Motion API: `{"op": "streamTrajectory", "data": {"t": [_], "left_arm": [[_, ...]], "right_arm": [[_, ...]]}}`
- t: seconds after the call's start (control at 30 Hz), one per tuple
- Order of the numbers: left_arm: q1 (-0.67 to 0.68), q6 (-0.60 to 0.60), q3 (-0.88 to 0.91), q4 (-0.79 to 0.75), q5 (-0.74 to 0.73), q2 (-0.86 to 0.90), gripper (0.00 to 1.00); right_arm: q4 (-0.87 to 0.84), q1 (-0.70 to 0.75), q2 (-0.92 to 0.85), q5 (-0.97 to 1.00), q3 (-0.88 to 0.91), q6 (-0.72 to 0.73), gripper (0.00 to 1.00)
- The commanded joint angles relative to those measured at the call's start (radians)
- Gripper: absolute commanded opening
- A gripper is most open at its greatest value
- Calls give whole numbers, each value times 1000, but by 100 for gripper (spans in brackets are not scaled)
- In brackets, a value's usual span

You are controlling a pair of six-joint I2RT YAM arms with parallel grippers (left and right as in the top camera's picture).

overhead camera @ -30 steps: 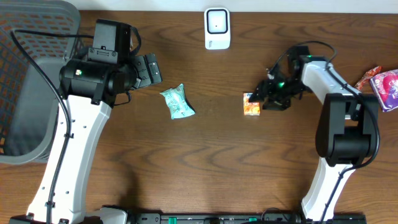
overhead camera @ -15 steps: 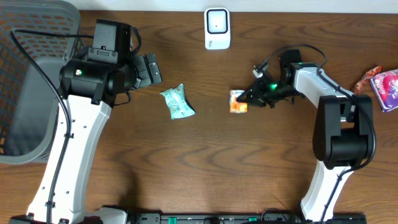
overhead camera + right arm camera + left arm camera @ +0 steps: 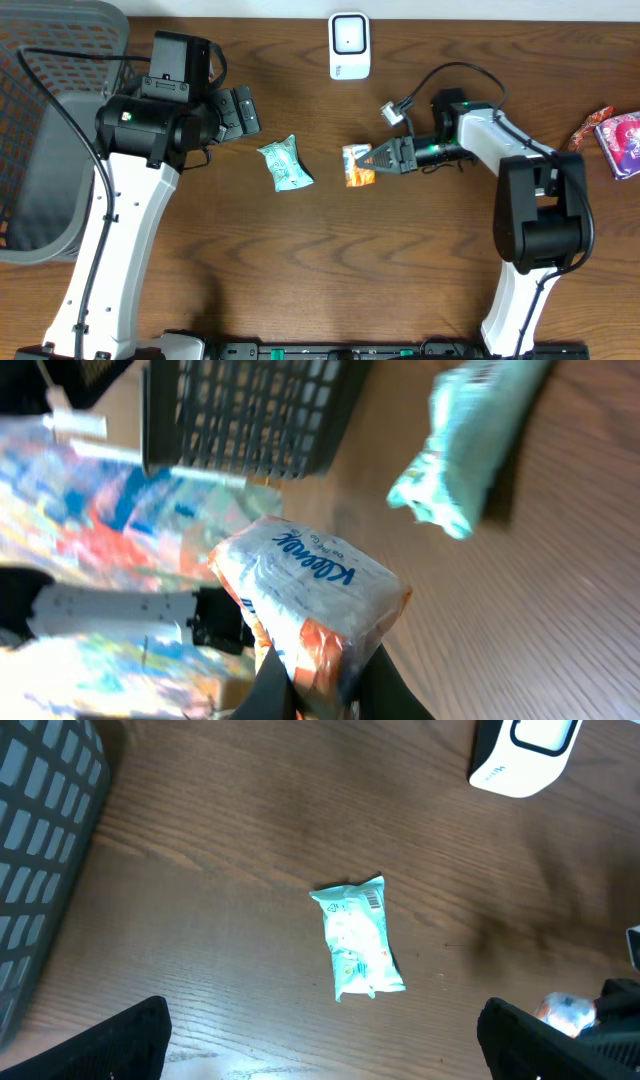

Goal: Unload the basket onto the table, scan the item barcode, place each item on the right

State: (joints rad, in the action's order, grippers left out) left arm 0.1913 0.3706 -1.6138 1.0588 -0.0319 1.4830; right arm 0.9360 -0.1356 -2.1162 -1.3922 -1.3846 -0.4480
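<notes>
Right gripper clamped tight on tissue pack.
Pack sits near scanner; left gripper spread wide, holding nothing.

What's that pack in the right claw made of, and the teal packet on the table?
Kleenex tissue pack: thin, glossy plastic film, likely soft; it creases and shines where the right claw pinches it. Teal packet: crinkled plastic wrapper with what look like crimped ends, semi-glossy, barcode printed on it.

Dark wood-grain table; pale strip beyond far edge.
</notes>
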Motion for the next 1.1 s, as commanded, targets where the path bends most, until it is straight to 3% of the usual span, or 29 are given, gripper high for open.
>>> {"op": "streamTrajectory", "data": {"t": [0.0, 0.47, 0.77, 0.93, 1.07], "left_arm": [[-3, 5, 0, 3, -3, 5, 98], [-3, 5, 0, 3, -2, 5, 98], [-3, 5, 0, 3, -2, 5, 98], [-3, 5, 0, 3, -3, 5, 98], [-3, 5, 0, 3, -3, 5, 98]], "right_arm": [[5, -32, -6, -54, 4, -138, 1], [-1, -42, -6, -50, 4, -146, 1], [64, -116, -6, 6, 4, -315, 1], [188, -168, -6, 108, 4, -475, 1], [225, -175, -6, 133, 4, -492, 1]]}}
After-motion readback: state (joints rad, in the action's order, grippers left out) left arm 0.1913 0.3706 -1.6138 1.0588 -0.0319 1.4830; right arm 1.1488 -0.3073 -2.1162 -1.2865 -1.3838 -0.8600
